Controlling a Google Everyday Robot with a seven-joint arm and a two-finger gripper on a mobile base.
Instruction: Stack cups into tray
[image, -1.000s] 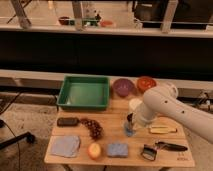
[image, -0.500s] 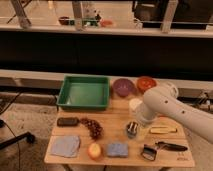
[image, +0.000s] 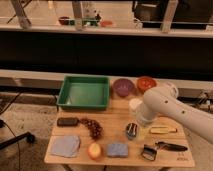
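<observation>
Camera view shows my hand (image: 135, 120) well above the surface (image: 165, 152), just above the steel cup (image: 131, 131); whether it is apart or together, I cannot tell. Green tray (image: 84, 93) sits far left.

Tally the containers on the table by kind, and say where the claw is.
Trays: 1, the green tray
Bowls: 2, the purple bowl and the orange-red bowl
Cups: 2, the steel cup and the white cup
Total: 5
The claw is well above the table, near the steel cup, right of the grapes.
</observation>
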